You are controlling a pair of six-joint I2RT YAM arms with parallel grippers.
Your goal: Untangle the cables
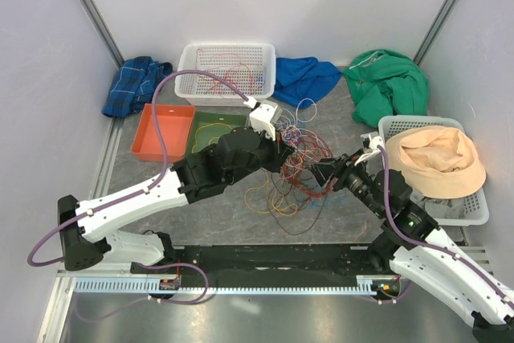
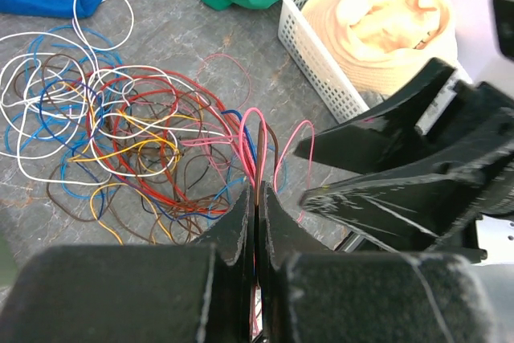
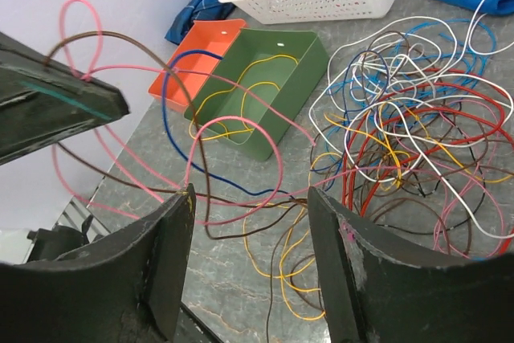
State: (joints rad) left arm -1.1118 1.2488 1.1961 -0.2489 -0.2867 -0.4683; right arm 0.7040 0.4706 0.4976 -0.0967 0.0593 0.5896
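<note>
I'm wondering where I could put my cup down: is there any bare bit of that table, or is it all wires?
Bare spots: the strip between the orange tray and the left arm, and the near edge between the wires and the black rail. A small patch lies between the green cloth and the wires. The middle is crowded with wires.

Three views, one tangle
Overhead looks down from six o'clock; both wrist cameras sit close, sharing the cables (image 1: 299,157).
</note>
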